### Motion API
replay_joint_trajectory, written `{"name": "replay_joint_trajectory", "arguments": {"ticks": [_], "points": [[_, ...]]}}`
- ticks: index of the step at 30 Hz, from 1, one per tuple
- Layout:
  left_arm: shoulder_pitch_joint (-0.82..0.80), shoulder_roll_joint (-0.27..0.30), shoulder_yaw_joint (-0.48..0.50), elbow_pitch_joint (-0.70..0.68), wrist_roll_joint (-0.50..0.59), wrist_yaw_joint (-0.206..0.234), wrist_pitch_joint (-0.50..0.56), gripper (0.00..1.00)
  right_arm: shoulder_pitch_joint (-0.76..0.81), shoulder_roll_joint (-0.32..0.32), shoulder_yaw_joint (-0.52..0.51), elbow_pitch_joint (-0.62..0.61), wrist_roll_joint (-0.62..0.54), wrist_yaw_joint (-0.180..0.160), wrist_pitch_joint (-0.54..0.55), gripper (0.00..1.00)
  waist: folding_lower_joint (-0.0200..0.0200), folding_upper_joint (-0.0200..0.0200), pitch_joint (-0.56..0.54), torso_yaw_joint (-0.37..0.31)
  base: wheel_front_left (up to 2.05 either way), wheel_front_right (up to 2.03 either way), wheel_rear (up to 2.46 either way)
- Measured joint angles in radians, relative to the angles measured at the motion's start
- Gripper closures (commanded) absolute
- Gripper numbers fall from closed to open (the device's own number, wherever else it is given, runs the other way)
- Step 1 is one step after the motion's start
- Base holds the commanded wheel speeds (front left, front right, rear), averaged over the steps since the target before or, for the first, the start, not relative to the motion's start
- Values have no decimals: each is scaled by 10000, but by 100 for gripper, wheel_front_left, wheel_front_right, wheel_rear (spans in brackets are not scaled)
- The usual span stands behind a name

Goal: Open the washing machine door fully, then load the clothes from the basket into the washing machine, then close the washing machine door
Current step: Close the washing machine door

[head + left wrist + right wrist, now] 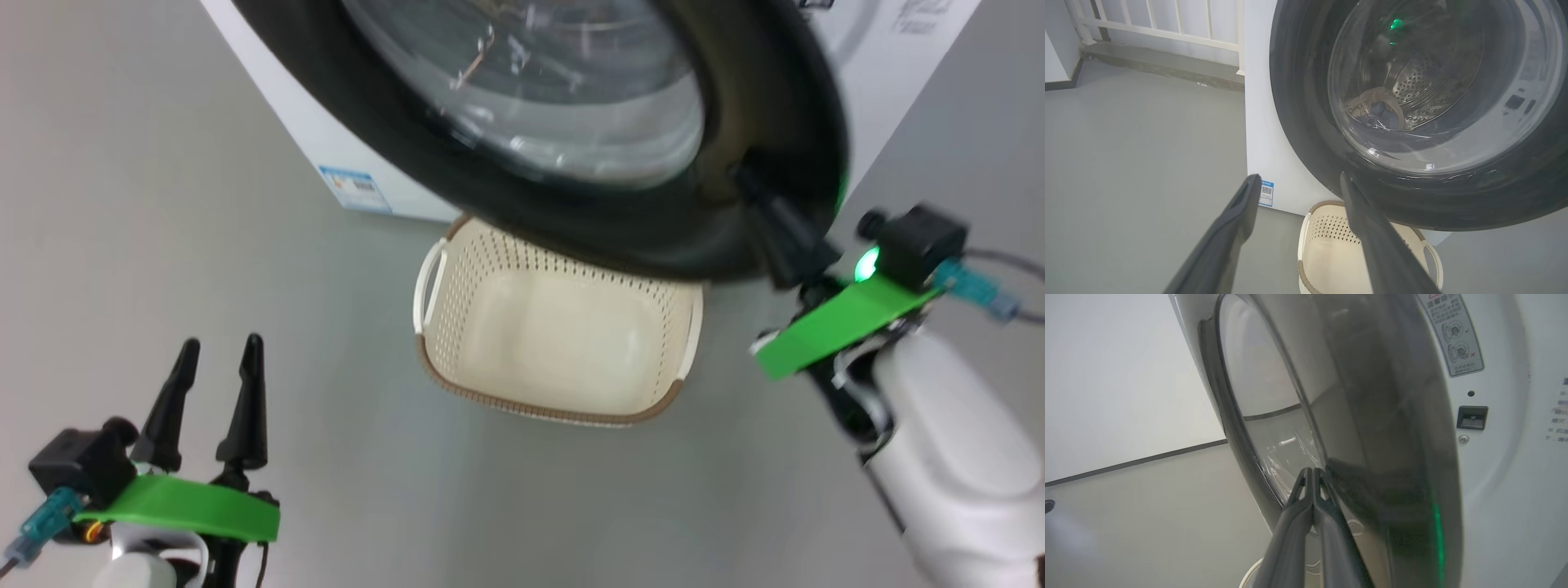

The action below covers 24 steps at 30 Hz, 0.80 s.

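Door: the large round glossy black washing machine door (571,233), with a bulging clear glass porthole (555,90) at its centre, spans the top of the head view. It stands ajar from the big white boxy washing machine (326,139).

Latch: a dark rectangular latch slot (1472,417) on the machine's white front lies uncovered at the right of the right wrist view, below a grey warning sticker (1455,330).

Right gripper: the right gripper (755,188) reaches in from the right edge of the head view. Its two long dark fingers (1327,522) are pressed together and hold nothing. Their tips are at the door's black ring, beside the glass, seemingly touching it.

Left gripper: the left gripper (220,351) hangs at the lower left of the head view, over the grey floor (163,204). Its fingers are spread wide and hold nothing, well apart from door and basket.

Basket: the small cream perforated plastic basket (539,406), with a brown woven rim, sits on the floor at centre frame, partly under the door's lower edge. Its bare cream bottom shows.

Clothes: in the left wrist view a bundle of blue and cream clothes (1376,112) lies in the perforated steel drum (1412,81), seen through the glass.

Label: a small blue label (1267,192) marks the machine's lower corner, just beside the basket.
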<state>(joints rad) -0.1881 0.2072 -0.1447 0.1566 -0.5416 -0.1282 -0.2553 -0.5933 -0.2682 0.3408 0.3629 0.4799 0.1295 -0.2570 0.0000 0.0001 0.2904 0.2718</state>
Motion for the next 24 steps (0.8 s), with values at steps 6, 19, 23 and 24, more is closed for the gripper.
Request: {"name": "replay_joint_trajectory", "arguments": {"ticks": [6, 19, 23, 24], "points": [[-395, -4, -109, -79, -29, 0, 0, 0, -1027, -504, -414, 290, -188, 8, 0, 100, 0, 0, 694, 157, 0, 0, 0], [-832, -127, -21, -174, -199, 0, 0, 0, -3389, -1001, -1034, 1187, -587, 77, -2, 100, 0, 0, 1981, 507, 0, 0, 0], [-851, -128, 21, -176, -199, 0, 0, 0, -3683, -940, -1032, 1546, -667, 146, -2, 100, 0, 0, 2075, 536, 0, 0, 0], [-872, -128, 29, -174, -199, 0, 0, 0, -3702, -913, -1032, 1611, -667, 146, 0, 100, 0, 0, 2058, 528, 0, 0, 0]]}}
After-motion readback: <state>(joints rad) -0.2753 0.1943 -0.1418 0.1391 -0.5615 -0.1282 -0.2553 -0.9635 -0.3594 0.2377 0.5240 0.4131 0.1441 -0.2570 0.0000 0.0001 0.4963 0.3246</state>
